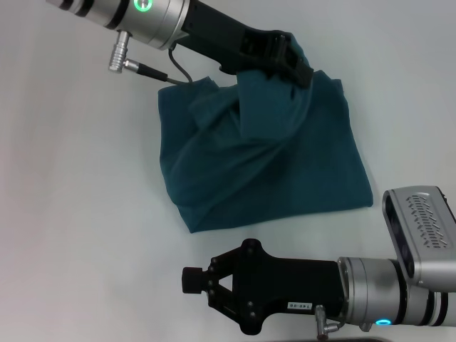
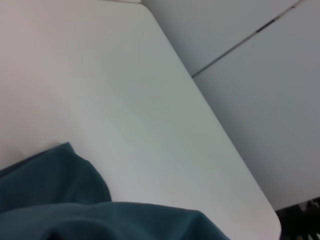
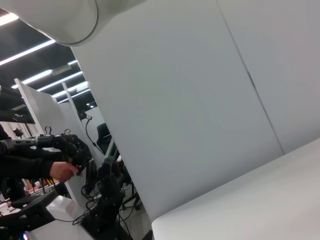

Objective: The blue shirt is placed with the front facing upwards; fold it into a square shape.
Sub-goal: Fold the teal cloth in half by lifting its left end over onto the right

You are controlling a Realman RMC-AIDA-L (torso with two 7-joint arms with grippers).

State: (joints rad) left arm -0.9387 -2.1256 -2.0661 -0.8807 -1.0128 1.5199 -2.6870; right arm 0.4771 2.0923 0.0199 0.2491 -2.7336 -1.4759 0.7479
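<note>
The blue shirt (image 1: pixel 271 171) sits mid-tabletop (image 1: pixel 78 214) already bunched into a rough, lumpy rectangle, and the left gripper (image 1: pixel 288 60) is clamped on a flap of it at the far edge, lifted a bit off the pile, so this looks like mid-fold, carrying that flap over. Next move probably needs the flap laid flat and squared up with the edges, since the top's still pretty wrinkled. The right gripper (image 1: pixel 191 280) hangs near the front edge, well clear of the cloth, fingers together.

Only one label shows: a small white sticker on the black body of my right gripper (image 1: pixel 191 280), below the blue shirt (image 1: pixel 271 164); its print is too small to read.
</note>
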